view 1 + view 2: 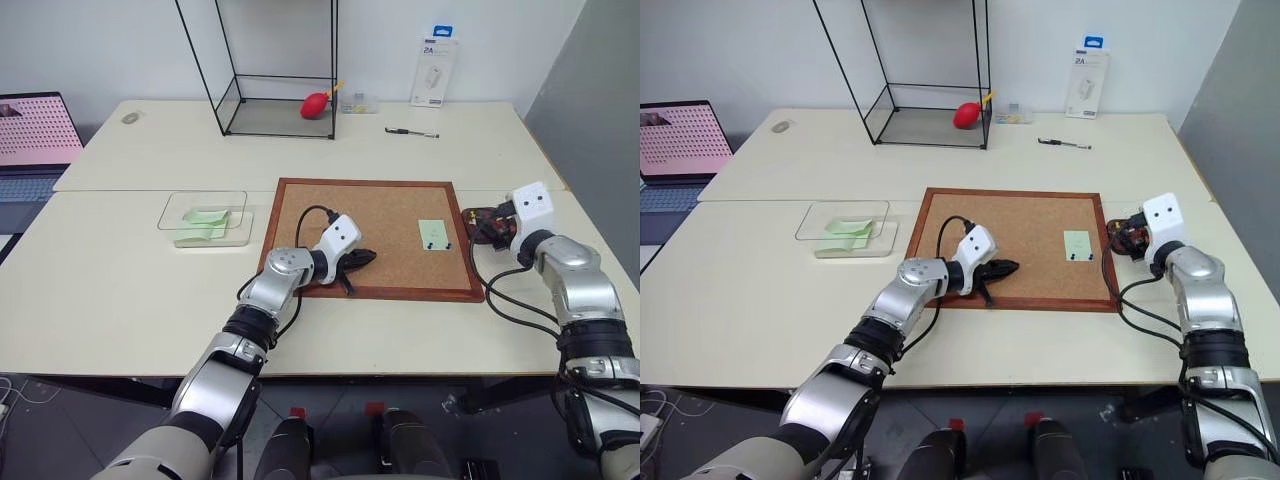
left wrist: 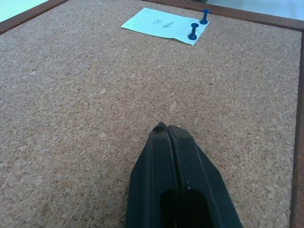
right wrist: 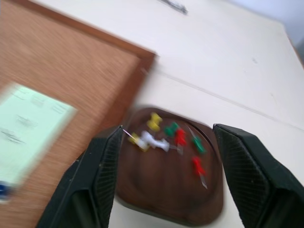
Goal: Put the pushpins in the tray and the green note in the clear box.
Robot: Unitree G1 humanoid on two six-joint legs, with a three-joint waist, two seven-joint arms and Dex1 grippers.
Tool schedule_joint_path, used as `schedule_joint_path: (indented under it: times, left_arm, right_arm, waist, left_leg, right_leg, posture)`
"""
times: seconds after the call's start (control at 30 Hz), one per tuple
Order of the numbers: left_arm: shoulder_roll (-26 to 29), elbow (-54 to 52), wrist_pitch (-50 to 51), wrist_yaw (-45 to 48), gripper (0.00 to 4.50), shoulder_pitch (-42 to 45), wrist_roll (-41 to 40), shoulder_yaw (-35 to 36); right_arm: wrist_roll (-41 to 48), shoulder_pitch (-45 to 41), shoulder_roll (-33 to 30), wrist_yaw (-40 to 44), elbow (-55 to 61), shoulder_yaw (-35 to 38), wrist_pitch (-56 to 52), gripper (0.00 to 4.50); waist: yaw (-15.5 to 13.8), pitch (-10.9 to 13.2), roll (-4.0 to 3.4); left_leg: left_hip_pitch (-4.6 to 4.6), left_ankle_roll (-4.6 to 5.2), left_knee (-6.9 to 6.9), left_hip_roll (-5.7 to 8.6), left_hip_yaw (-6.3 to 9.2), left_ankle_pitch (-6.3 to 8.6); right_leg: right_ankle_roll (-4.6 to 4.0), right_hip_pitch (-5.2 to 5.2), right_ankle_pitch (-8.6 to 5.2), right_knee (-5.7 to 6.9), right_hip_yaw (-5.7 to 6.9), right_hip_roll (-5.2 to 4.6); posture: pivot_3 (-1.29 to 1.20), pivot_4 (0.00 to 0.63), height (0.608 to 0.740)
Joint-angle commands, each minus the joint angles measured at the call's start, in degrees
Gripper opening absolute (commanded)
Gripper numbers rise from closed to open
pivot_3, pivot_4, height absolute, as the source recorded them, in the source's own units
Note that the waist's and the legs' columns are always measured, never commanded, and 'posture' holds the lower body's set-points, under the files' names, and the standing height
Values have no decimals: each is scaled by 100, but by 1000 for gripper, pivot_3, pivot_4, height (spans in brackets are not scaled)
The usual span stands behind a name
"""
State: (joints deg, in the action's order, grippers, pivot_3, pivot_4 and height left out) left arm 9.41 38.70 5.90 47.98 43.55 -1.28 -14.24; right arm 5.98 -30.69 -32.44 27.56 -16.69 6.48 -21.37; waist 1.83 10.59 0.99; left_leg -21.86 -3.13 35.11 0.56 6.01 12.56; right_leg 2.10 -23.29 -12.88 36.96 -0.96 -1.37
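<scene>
The green note [image 1: 433, 234] lies on the right part of the cork board [image 1: 380, 210], held down by two blue pushpins [image 2: 193, 31] at one edge. Just right of the board is the tray [image 3: 166, 190], a dark brown dish with several coloured pushpins [image 3: 179, 137] in it. My right gripper [image 3: 167, 129] is open just above the tray, a finger on each side, nothing between them. My left gripper [image 1: 365, 258] is shut and empty over the board's near left part, pointing toward the note. The clear box [image 1: 172, 210] sits left of the board with pale green slips [image 1: 205, 220] inside.
A tall black-framed glass case [image 1: 225, 95] with a red bulb [image 1: 314, 105] stands at the back. A laptop [image 1: 30, 135] is at the far left, a white package [image 1: 435, 72] leans on the wall, and a pen [image 1: 412, 132] lies at the back right.
</scene>
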Motion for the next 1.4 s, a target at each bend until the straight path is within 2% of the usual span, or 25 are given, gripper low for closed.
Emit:
schedule_joint_path:
  times: [0.03, 0.2, 0.4, 0.53, 0.93, 1.4]
  left_arm:
    - [-29, 13, 118, 127, 0, -154, 149, -182]
    - [-38, -7, 138, 139, 0, -159, 146, -186]
    - [-23, -21, 150, 164, 0, -155, 148, -189]
    - [4, -56, 155, 174, 0, -174, 151, -192]
    - [44, -50, 143, 177, 0, -183, 179, -216]
    - [33, 19, 120, 152, 0, -183, 253, -258]
  right_arm:
    - [569, 409, 290, 114, 847, 244, -460, 3148]
    - [730, 842, 670, -37, 1291, 226, -646, 3148]
    - [572, 901, 954, -344, 1146, 132, -439, 3148]
    - [530, 851, 1019, -431, 1000, 144, -287, 2563]
    - [562, 864, 1021, -379, 1032, 68, -241, 42]
    - [920, 978, 1059, -297, 2008, 149, -471, 11]
  waist:
    - [-1, 0, 0]
    - [-1, 0, 0]
    - [0, 0, -1]
    - [0, 0, 0]
    - [1, 0, -1]
    - [1, -1, -1]
  left_leg:
    - [-1, 0, 0, 0, 1, 0]
    - [1, 0, 0, 0, 1, 0]
    - [2, 0, 0, 0, 1, 0]
    - [1, 0, 0, 0, 1, 0]
    - [1, 0, 0, -1, 1, 0]
    - [2, 0, 0, -1, 1, 0]
  right_leg:
    - [0, 0, 0, 0, 0, 0]
    - [0, 1, 0, 1, 0, 0]
    - [0, 1, 0, 1, 1, 0]
    - [0, 1, 0, 0, 1, 0]
    - [0, 1, 0, 1, 1, 1]
    - [0, 1, -1, 1, 1, 1]
  posture:
    - [0, 150, 740]
    - [0, 150, 740]
    - [0, 150, 740]
    - [0, 150, 740]
    - [0, 150, 740]
    - [0, 150, 740]
